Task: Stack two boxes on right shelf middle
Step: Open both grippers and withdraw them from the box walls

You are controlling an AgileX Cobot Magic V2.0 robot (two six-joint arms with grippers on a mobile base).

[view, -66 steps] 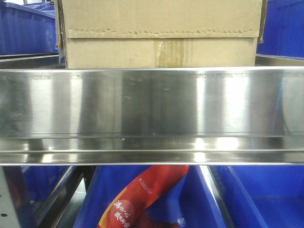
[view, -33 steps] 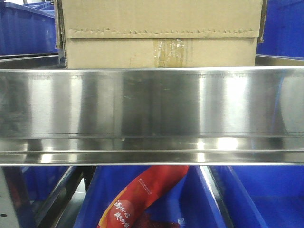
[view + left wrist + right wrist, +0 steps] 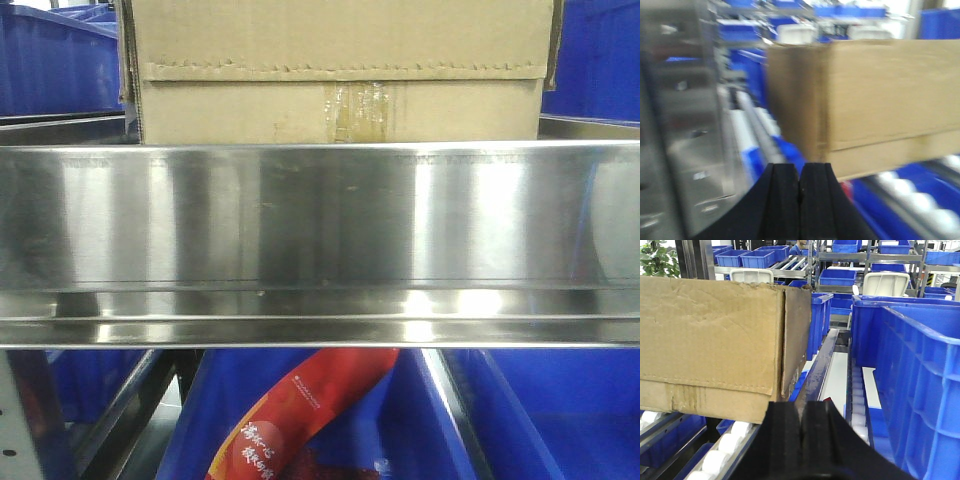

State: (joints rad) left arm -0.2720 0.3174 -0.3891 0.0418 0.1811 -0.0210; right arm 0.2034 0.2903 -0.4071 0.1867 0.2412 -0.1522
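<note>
where the rail (image 3: 320, 215) rises, the box (image 3: 340, 75) bottom is hidden.

Bright light glares off the steel rail (image 3: 320, 240); left wrist view blurred.

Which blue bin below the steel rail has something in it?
The middle blue bin: a red printed bag lies inside; the one to its right shows only bare plastic.

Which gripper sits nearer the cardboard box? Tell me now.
Hard to call; roughly equal. The shut left gripper sits just below the cardboard box at its left corner; the shut right gripper sits just below its right corner.
</note>
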